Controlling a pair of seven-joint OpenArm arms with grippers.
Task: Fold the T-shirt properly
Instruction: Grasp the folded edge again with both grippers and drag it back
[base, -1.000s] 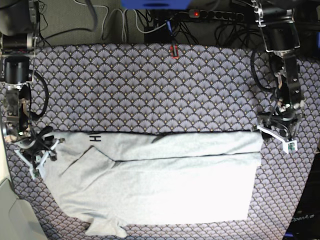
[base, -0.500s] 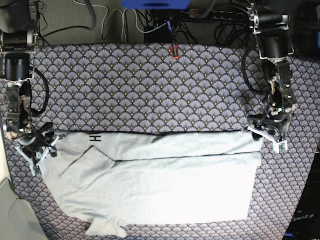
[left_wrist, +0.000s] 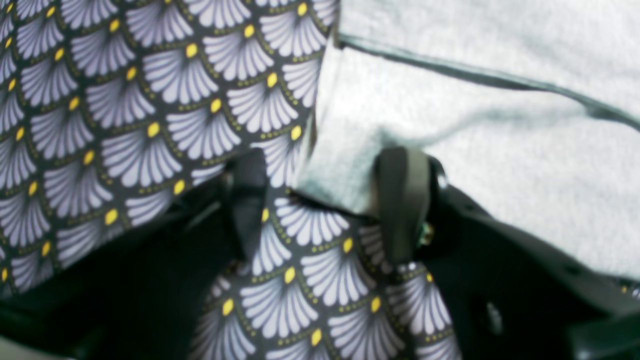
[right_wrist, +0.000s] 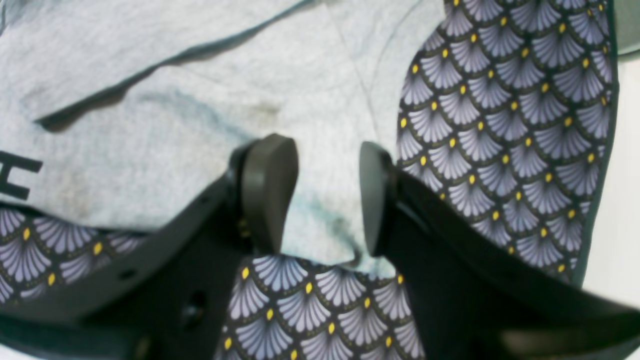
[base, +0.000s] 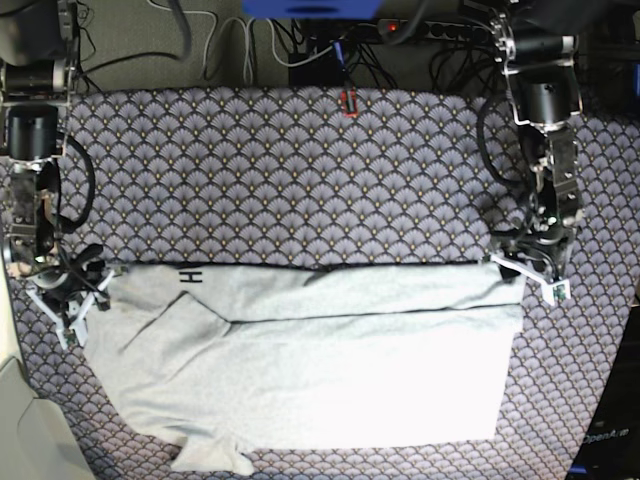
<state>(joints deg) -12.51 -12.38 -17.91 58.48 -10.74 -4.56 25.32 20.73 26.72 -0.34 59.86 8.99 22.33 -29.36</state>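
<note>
The left tool (left_wrist: 325, 200) stands with its two dark fingers well apart, one on the patterned cloth and one on the shirt, so that the corner of the large light grey short-sleeved cotton T-shirt (left_wrist: 475, 125) lies in the gap, not yet pinched. The right tool (right_wrist: 320, 195) is likewise parted, at a moderate width, its rounded pads straddling the shirt's edge near the black lettering, with nothing gripped. In the base view the left tool (base: 527, 270) sits at the shirt's far corner on that view's right and the right tool (base: 72, 300) at the far corner on its left. The T-shirt (base: 350, 370) lies flat on the bench (base: 300, 170), which is covered in purple-grey fan-patterned fabric. I judge the shirt light, soft and limp: it will sag and crease, so both far corners should be pinched through every layer of the fold. Its long axis runs side to side across the bench, with the sleeves and collar end towards the right tool.
</note>
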